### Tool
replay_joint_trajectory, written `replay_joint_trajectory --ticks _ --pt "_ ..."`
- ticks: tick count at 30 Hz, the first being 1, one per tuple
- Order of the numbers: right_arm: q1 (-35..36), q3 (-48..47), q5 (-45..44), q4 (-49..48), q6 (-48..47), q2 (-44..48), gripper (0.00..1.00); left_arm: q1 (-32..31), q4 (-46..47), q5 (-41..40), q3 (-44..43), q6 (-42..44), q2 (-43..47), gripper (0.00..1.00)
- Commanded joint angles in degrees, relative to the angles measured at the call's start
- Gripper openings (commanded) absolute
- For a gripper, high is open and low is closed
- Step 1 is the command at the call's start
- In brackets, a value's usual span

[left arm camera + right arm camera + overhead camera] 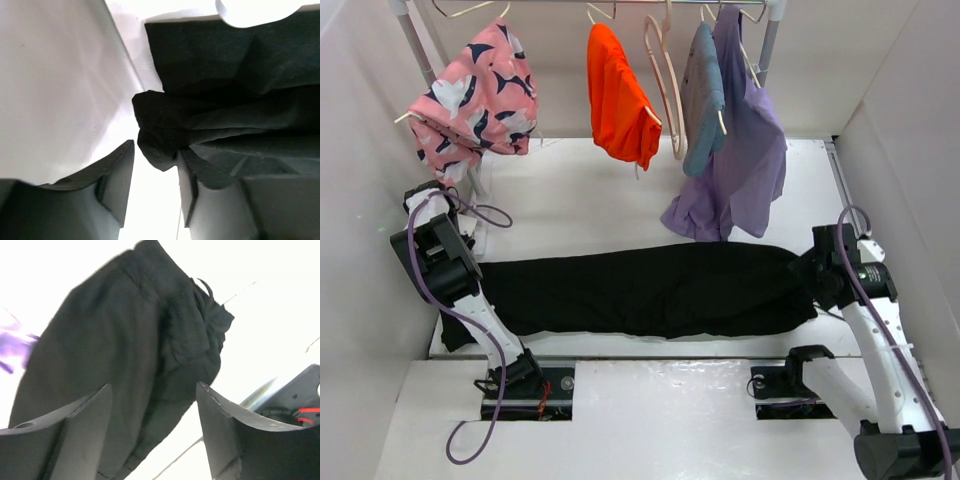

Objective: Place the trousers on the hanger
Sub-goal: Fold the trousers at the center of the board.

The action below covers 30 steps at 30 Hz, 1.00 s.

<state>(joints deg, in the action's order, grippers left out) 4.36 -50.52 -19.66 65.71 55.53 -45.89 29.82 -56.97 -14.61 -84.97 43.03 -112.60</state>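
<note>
The black trousers (640, 290) lie stretched left to right across the white table. The empty pale beige hanger (668, 95) hangs on the rail at the back, between the orange and grey-blue garments. My left gripper (470, 282) is open at the trousers' left end. In the left wrist view the bunched fabric end (160, 135) sits just at the tips of the open gripper (155, 167), not pinched. My right gripper (810, 275) is open at the trousers' right end. In the right wrist view the gripper (152, 400) hovers over the rumpled fabric (130, 340).
On the rail hang a pink patterned garment (475, 90), an orange garment (618, 95), a grey-blue shirt (703, 100) and a purple shirt (745, 165) whose hem reaches the table near the trousers. White walls enclose the left (55, 85) and right sides.
</note>
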Motion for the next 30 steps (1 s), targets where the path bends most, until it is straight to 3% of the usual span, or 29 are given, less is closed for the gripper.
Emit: replay_joint_trajectory --ticks 1,7,9,15,19,21,25,28,29,30 --pt "4.1 -7.6 -7.8 0.6 0.2 -0.9 0.74 0.1 -0.3 -3.2 0.7 0.5 0.6 0.37" --pt "16.1 -11.1 -11.5 -3.1 3.8 -12.3 0.66 0.1 -2.0 -2.7 -2.6 -0.1 0.1 0.42" --pt "17.1 -8.0 -9.5 -5.6 6.7 -16.6 0.53 0.1 -2.5 -2.2 -2.6 -0.1 0.6 0.42" --pt "8.1 7.3 4.8 -19.7 11.1 -11.3 0.19 0.1 -3.1 -2.2 0.8 0.4 3.5 0.42" --pt "0.4 16.2 11.0 -24.0 10.4 -8.5 0.04 0.1 -1.8 -2.2 4.7 0.4 4.1 0.42" --pt "-1.7 19.7 14.4 -25.5 9.9 -10.8 0.00 -0.5 -1.0 -2.2 7.1 -0.1 4.1 0.42" --pt "-2.3 19.4 12.2 -23.5 9.9 -12.0 0.00 -0.5 0.2 -2.2 8.3 -0.1 4.1 0.43" --pt "-2.9 18.9 10.3 -21.6 9.2 -12.0 0.47 -0.5 0.7 -2.2 8.3 -0.1 4.1 0.43" --pt "-2.9 17.3 9.6 -20.7 8.6 -12.0 0.70 -0.5 0.7 -2.2 8.3 -0.1 4.1 0.47" --pt "-2.9 16.4 9.6 -19.8 8.5 -12.0 0.80 -0.5 0.7 -2.2 8.3 -0.1 4.1 0.47"
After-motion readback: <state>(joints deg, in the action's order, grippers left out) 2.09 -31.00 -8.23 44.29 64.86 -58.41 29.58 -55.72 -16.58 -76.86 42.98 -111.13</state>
